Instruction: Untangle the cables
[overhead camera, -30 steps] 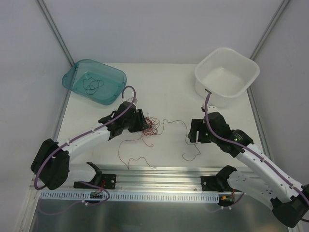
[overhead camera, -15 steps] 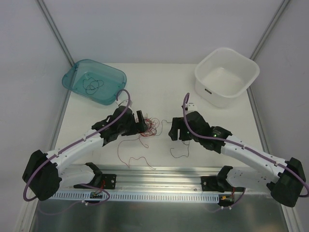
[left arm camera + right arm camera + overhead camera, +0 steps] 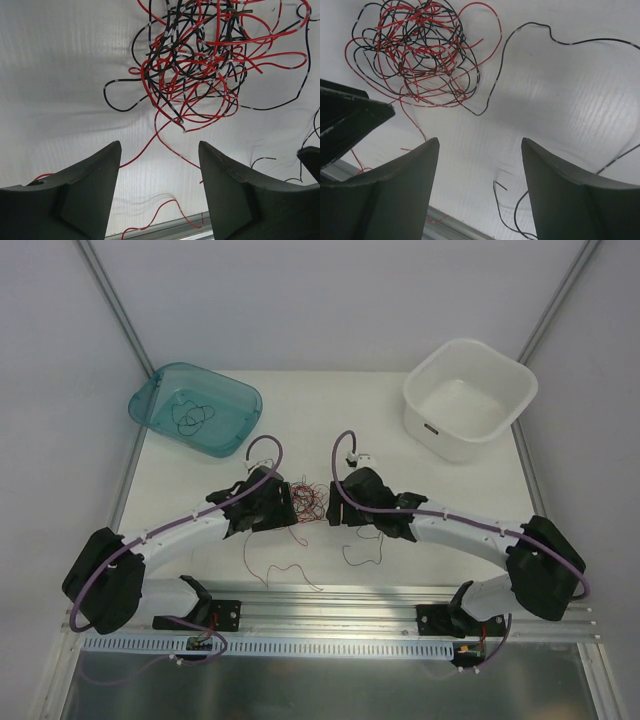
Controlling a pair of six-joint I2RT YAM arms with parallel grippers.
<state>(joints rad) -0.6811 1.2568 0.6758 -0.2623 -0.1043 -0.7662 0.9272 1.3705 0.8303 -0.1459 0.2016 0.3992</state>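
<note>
Tangle at table centre, a gripper on each side

Cables [image 3: 308, 502]: red and black strands knotted into one loose wiry ball, lying on the white table [image 3: 330, 420] near its middle, between the two arm heads. In the left wrist view the ball sits just ahead of the fingertips, red loops dominant, black ones threaded through.

Left gripper [image 3: 160, 150]: jaws spread wide, nothing between them. One red tail from the ball runs down across the gap, lying on the table surface, not pinched. The fingertips are just short of the ball, not touching it.

Right gripper [image 3: 480, 145]: jaws likewise apart and holding nothing. The ball lies ahead and to the left in its view. A long black strand [image 3: 555, 37] curves away from the ball's edge across the table ahead of the fingers.

Strays: a red strand [image 3: 275, 565] trails from the ball toward the near edge, and a loose black strand [image 3: 362, 552] lies under the right arm. Both are attached to the main knot.

Surroundings: teal bin [image 3: 150, 405] at far left with a black loop [image 3: 190, 417] inside. White tub [image 3: 418, 390] at far right; no strand shows in it. Both are well apart from the ball. Aluminium rail [image 3: 330, 600] runs along the near edge.

Obstructions: from above, the two arm heads flank the ball closely and cover part of its sides.
</note>
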